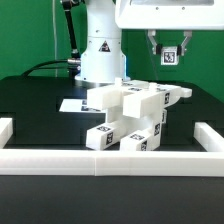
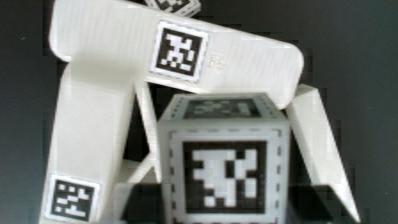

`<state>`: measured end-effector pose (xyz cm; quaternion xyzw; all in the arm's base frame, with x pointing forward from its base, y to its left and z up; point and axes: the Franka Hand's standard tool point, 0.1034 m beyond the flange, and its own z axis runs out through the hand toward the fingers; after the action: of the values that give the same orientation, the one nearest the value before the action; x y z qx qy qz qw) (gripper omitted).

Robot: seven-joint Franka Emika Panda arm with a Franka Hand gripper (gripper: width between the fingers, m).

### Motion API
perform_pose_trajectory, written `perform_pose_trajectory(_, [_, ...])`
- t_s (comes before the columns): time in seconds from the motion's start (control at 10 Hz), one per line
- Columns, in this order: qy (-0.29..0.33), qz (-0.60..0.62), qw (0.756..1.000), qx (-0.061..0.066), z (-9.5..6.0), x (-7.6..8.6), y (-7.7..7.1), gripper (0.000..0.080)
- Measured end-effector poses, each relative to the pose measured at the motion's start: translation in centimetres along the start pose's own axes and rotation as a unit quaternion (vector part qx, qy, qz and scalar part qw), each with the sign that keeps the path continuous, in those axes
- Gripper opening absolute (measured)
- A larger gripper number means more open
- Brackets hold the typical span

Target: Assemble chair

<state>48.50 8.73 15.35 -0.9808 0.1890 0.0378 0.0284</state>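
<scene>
Where my jaws (image 1: 169, 57) hang in the air, high at the exterior view's right, they stand partway closed and clamped on the first entry below.

Item: white tagged block (image 2: 222, 160). It is gripped between my two dark fingers (image 1: 153, 46), clear of the tabletop (image 1: 40, 110). In the wrist view it fills the near field, with one black-and-white tag on its broad face and another on the face above, both blurred.

Item: chair (image 1: 130, 115). It is partly built, white blocky parts joined into a stepped structure with small square tags on several faces. It stands near the middle of the tabletop, below me and toward the exterior view's left, well apart from the block I hold.

Item: slab (image 2: 178, 45). Wide, white, carrying one tag, it shows beyond the held block in the wrist view.

Item: leg (image 2: 89, 130). Long and white, with a tag near one end, it runs beside the block against dark ground. Whether it is joined to the slab I cannot tell.

Item: marker board (image 1: 72, 103). This thin white sheet lies flat on the black tabletop just behind the chair, toward the exterior view's left, and the chair partly hides it.

Item: rail (image 1: 60, 160). Long, low and white, it runs across the tabletop in front of the chair, with a short piece at each side.

Item: robot base (image 1: 100, 50). White with a triangle sticker, it stands behind the chair, and a black cable (image 1: 50, 68) trails from it toward the exterior view's left.
</scene>
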Motion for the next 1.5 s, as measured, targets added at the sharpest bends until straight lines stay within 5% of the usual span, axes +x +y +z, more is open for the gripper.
perform_pose_trajectory(0.1, [0.000,-0.001,1.000,0.000,0.0,0.1,0.0,0.0284])
perform_pose_trajectory(0.5, [0.030,-0.087,0.996,-0.006,-1.5,6.4,0.4,0.0284])
perform_pose_trajectory(1.0, [0.027,-0.097,0.995,-0.009,-1.1,6.1,0.5,0.0284])
perform_pose_trajectory(1.5, [0.040,-0.131,0.990,-0.022,-0.5,9.6,1.4,0.0284])
